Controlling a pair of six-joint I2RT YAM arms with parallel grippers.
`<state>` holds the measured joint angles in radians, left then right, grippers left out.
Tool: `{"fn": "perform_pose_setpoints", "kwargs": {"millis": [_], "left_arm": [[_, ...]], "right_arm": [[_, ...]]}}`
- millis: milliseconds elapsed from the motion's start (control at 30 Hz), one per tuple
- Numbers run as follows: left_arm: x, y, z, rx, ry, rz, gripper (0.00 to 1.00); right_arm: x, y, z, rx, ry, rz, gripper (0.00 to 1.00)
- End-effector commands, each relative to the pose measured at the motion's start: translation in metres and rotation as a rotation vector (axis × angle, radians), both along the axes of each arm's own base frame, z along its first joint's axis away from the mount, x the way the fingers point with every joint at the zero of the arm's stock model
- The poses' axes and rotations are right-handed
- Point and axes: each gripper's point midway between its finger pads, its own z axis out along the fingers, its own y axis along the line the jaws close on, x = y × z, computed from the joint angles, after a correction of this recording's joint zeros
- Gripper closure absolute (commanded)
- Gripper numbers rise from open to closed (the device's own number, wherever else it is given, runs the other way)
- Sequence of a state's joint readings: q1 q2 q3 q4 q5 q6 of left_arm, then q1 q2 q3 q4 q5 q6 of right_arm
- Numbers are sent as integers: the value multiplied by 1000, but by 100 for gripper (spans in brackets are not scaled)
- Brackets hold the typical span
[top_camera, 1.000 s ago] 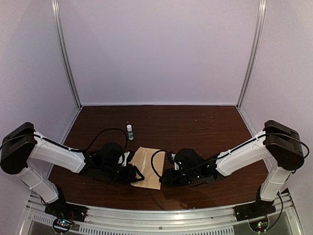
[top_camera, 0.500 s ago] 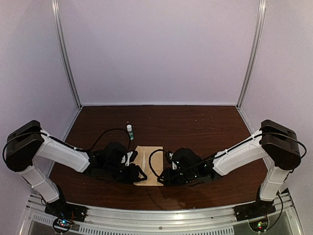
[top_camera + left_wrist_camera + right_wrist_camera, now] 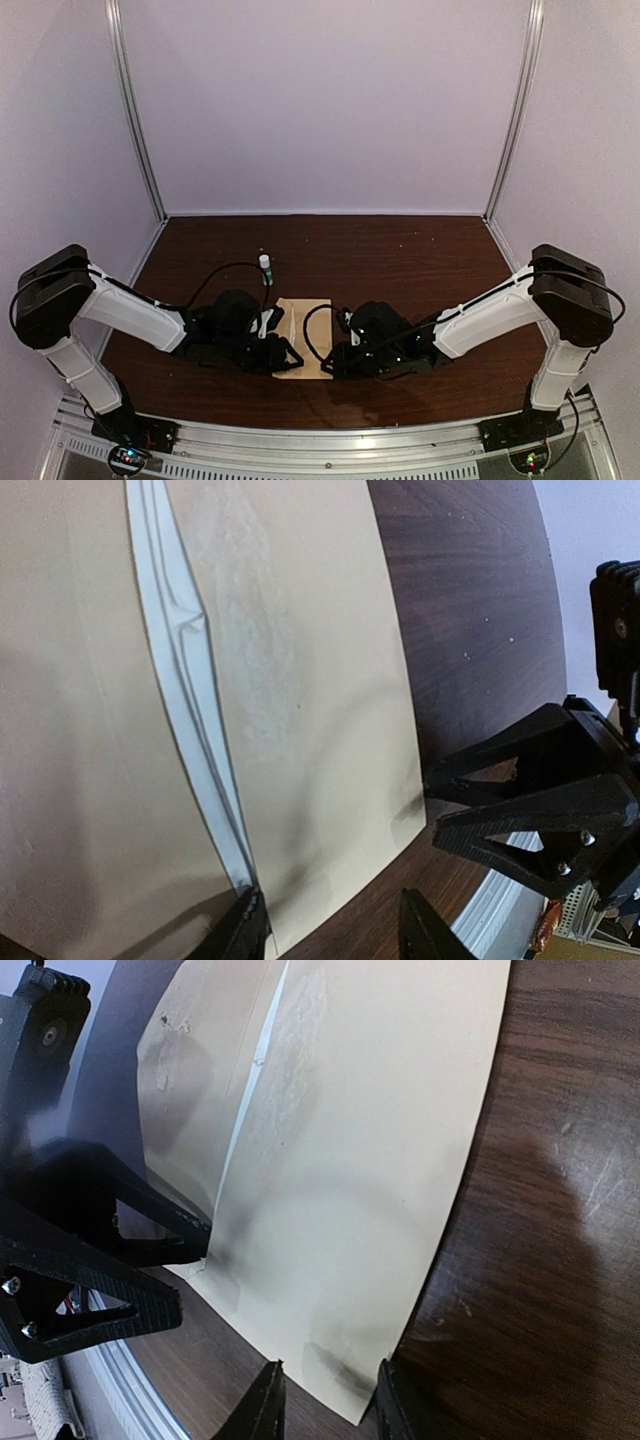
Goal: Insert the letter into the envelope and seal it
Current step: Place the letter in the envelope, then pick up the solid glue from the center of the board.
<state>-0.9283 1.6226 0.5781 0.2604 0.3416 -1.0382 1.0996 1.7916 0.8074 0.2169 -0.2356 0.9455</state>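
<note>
Envelope [image 3: 303, 335] lies flat, lower ctr of top view, long axis up-down. Left gripper [image 3: 330, 930] at its lower-left corner, right gripper [image 3: 328, 1400] at lower-right, equally near; both jaws apart, nothing clamped. Letter unseen.

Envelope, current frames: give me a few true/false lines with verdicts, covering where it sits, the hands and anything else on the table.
1. The envelope lies on the table between the left hand and the right hand. True.
2. A small bottle stands on the far side of the left hand. True.
3. The bottle rests on the envelope. False: it stands apart from it, on bare wood.
4. The right hand is clamped fully shut. False: its fingers stand apart, with the envelope's near corner between them.
5. A pale strip runs across the envelope. True.
</note>
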Motion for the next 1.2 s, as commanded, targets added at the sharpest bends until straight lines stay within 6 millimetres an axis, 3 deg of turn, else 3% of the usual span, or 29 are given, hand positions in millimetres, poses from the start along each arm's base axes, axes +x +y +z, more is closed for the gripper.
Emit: {"fn": "perform_pose_setpoints", "kwargs": {"millis": [0, 133, 300, 400, 533, 633, 800, 833, 1000, 1167], "left_arm": [[4, 5, 5, 12, -49, 15, 55], [27, 10, 55, 25, -223, 57, 49], [60, 38, 122, 74, -417, 118, 31], [85, 64, 141, 134, -470, 149, 26], [128, 97, 156, 240, -538, 181, 22], [159, 105, 154, 304, -555, 172, 21], [204, 87, 147, 347, -576, 114, 20], [213, 83, 138, 364, -570, 100, 20], [242, 75, 115, 452, -568, 72, 20], [256, 79, 92, 539, -541, 72, 23]], "right_arm": [[1, 4, 10, 15, -35, 16, 68], [12, -4, 52, 56, -144, -22, 58], [29, -29, 102, 56, -310, -88, 30], [41, -48, 118, 22, -391, -126, 16], [54, -66, 131, -9, -457, -138, 7], [60, -74, 140, -19, -490, -160, 4], [67, -82, 149, 29, -501, -225, 2], [70, -84, 148, 36, -489, -244, 2], [71, -86, 138, 36, -462, -249, 2], [72, -85, 132, 43, -451, -238, 2]]}}
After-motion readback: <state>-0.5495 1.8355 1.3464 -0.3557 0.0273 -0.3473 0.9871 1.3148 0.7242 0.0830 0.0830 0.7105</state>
